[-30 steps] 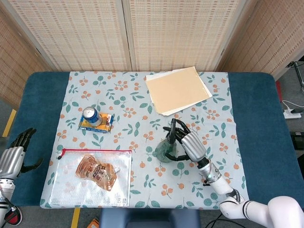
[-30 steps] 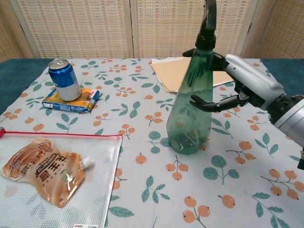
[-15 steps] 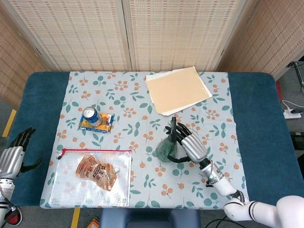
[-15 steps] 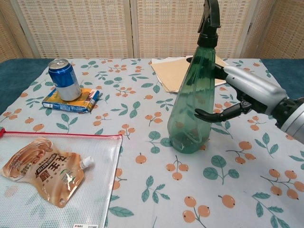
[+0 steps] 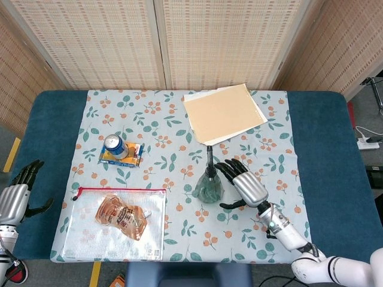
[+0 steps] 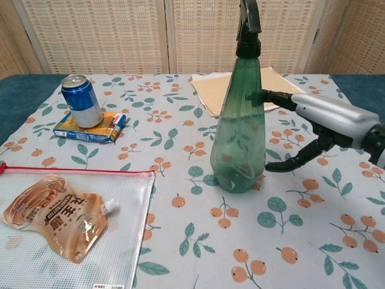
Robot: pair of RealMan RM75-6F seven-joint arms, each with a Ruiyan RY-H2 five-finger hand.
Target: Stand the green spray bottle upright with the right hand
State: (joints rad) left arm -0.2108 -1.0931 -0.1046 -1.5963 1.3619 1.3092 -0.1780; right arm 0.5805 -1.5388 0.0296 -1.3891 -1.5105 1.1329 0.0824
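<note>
Head view: the green spray bottle (image 5: 208, 184) stands upright near the worktop's middle, nearer the front edge; the right hand (image 5: 245, 183) is just beside it, fingers spread wide, empty.

Chest view: bottle and hand show no clear gap between them. Releasing looks done; next, withdraw clear without nudging it.

translucent glossy green plastic spray bottle (image 6: 239, 144) with black plastic trigger head, matt floral-print cloth (image 6: 180, 241) over the bench, shiny blue metal can (image 6: 80, 101), clear glossy plastic zip pouch (image 6: 72, 223), matt tan paper folder (image 5: 223, 112), brushed silver metal right robot hand (image 6: 325, 120)
</note>
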